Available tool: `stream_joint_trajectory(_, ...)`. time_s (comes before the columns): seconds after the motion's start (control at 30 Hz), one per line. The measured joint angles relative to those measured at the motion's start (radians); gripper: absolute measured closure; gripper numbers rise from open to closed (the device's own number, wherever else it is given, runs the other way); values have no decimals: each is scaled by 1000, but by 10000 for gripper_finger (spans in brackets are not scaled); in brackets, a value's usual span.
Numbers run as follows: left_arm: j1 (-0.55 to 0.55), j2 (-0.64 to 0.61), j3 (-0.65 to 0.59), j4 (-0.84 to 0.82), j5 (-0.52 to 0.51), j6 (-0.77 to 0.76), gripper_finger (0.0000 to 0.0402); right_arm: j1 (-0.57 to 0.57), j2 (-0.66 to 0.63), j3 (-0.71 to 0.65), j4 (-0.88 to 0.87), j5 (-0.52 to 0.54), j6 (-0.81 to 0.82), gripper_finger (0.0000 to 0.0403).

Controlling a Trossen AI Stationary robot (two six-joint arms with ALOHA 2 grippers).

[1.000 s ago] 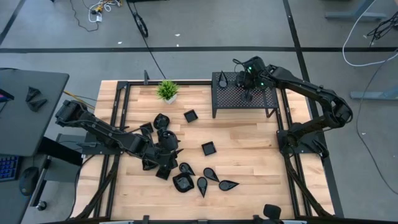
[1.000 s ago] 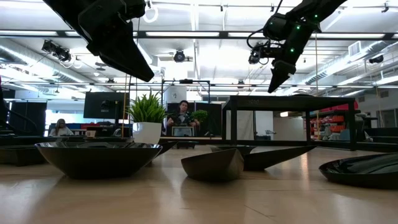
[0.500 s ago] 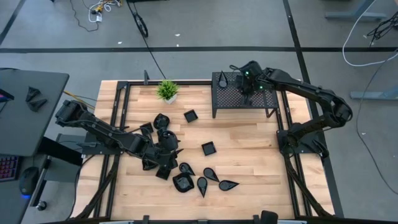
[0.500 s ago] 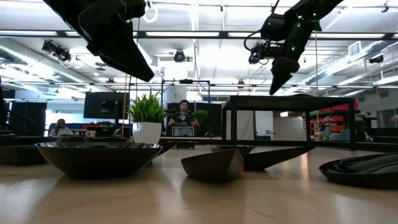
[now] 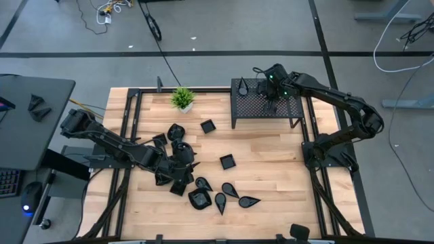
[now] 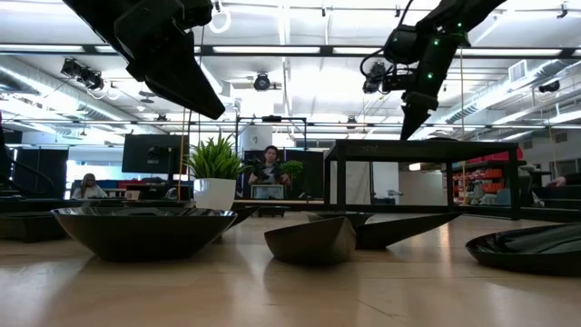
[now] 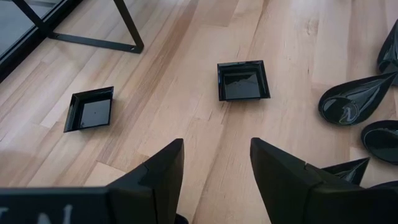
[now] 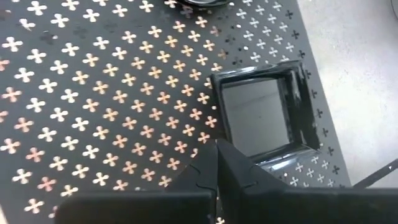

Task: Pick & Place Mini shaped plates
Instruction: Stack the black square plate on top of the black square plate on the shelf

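My right tool [image 8: 216, 163], fingers together, empty, hovers over the rack [image 8: 93, 93] beside a square plate [image 8: 261, 118]. Left tool [image 7: 214, 165], fingers apart: drop straight onto one plate [image 7: 244, 81], not the pile.

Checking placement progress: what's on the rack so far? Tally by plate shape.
square plate: 1
teardrop plate: 1
Total on the rack: 2
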Motion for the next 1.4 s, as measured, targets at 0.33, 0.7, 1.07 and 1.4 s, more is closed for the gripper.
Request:
stream_joint_trajectory(0.33, 0, 0, 0, 0, 0, 0, 209, -1, -31, 0, 12, -26, 0, 399)
stream_joint_trajectory(0.7, 0, 0, 0, 0, 0, 0, 209, -102, -52, 0, 34, 71, 213, 399)
stream_joint_trajectory(1.07, 0, 0, 0, 0, 0, 8, 209, -122, 21, 0, 66, 71, 244, 399)
stream_joint_trajectory(1.4, 0, 0, 0, 0, 0, 9, 209, -122, 34, 0, 79, 76, 243, 399)
